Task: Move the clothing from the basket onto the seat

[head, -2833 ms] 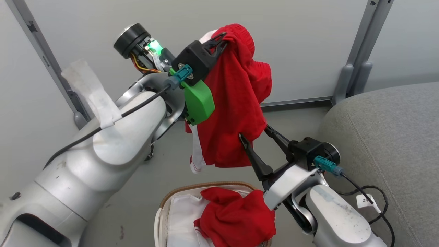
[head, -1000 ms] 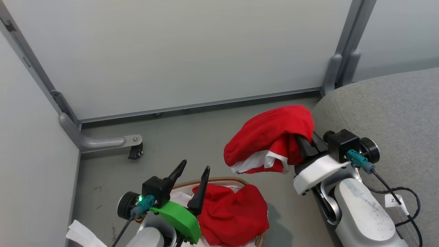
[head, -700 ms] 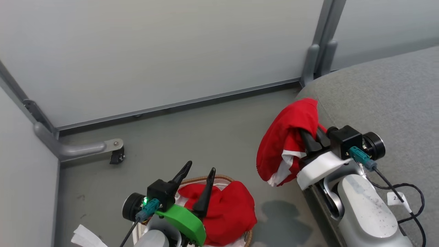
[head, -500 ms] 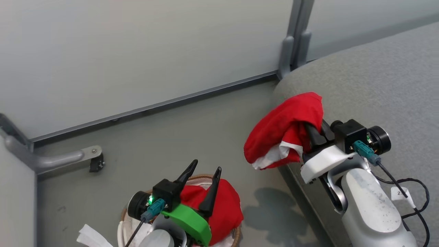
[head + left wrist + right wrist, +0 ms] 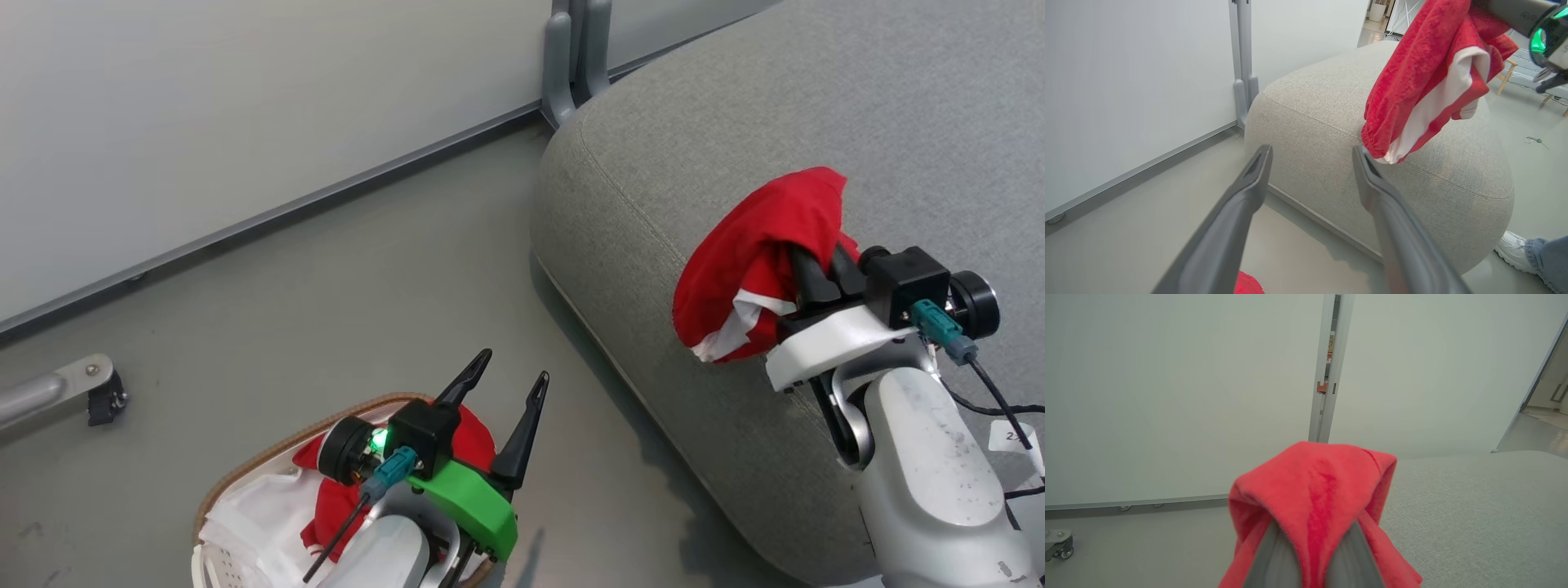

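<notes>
A bright red, white-trimmed fabric garment (image 5: 747, 245) is clenched and draped over the right fingers (image 5: 810, 278), above the grey upholstered seat (image 5: 694, 122); the left fingers (image 5: 522, 429) are spread.

Dark long-fingered left gripper (image 5: 515, 365) is hovering near left, jaws spread wide; right gripper (image 5: 820, 263) is clamping bright red fabric garment (image 5: 735, 261) farther right.

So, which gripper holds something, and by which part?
The right gripper holds the red garment by a bunched fold; the left gripper is open and empty.
</notes>
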Available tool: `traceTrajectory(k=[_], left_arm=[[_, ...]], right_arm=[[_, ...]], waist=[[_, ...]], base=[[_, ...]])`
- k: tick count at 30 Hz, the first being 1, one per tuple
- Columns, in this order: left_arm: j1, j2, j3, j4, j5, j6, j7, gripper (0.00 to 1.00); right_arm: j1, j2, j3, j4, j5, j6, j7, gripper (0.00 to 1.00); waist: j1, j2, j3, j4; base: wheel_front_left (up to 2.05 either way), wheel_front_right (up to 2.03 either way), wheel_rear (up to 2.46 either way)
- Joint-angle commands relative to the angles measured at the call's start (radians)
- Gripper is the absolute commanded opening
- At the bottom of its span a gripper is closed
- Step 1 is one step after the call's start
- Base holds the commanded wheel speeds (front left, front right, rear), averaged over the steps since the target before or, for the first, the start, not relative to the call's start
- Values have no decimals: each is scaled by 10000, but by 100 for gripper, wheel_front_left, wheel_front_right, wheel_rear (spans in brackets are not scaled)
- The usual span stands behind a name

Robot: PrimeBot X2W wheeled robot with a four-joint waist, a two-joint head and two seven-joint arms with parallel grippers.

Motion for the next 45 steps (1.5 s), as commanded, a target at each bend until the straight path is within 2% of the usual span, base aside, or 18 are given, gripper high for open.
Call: traceTrajectory(k=[1,6,11,16,22,26,27,32,41,43,44,45], left_arm=[[-247,122,-33,-46,109,-21,5,100],[-636,335,-320,-233,201,-23,5,100],[-1316,636,-646,-410,303,-25,5,100],[-1929,966,-820,-566,413,-26,5,100],[-2516,1345,-755,-879,608,19,91,100],[-2722,1525,-712,-1089,724,112,169,100],[-2835,1634,-679,-1348,797,232,224,100],[-2723,1696,-660,-1488,765,338,203,100],[-2728,1786,-627,-1409,609,421,172,100],[-2700,1786,-618,-1362,560,436,157,100],[-2678,1774,-619,-1347,556,432,147,100],[-2633,1756,-622,-1316,520,424,138,100]], right_arm=[[-196,-20,-190,-64,52,-10,-49,0],[-958,-125,-847,-169,58,-10,-49,0],[-2626,-574,-1570,185,269,-10,-49,0],[-4789,-1538,-2145,915,380,-10,-49,0],[-7207,-3086,-2529,2389,-28,-10,-49,0],[-7937,-3518,-2888,3376,-92,-10,-40,0],[-7915,-3613,-3472,4169,-424,-10,-40,0],[-7107,-3314,-3866,4620,-827,-10,-38,0],[-5417,-2321,-4132,4026,-843,-10,-37,0],[-5063,-2066,-4171,3788,-748,-10,-37,43],[-4890,-2006,-4174,3683,-753,-10,-38,100],[-4708,-1945,-4135,3562,-774,-10,-38,100]], waist=[[-1,-1,606,-336],[-1,-1,1278,-127],[-1,-1,2397,301],[-1,-1,3606,715],[-1,-1,5095,1229],[-1,-1,5748,1478],[-1,-1,6263,1666],[-1,-1,6537,1700],[-1,-1,6368,1474],[-1,-1,6203,1426],[-1,-1,6123,1413],[-1,-1,5985,1398]], base=[[0,0,0],[0,0,0],[0,0,0],[0,0,0],[0,0,0],[0,0,0],[0,0,0],[0,0,0],[0,0,0],[0,0,0],[0,0,0],[0,0,0]])
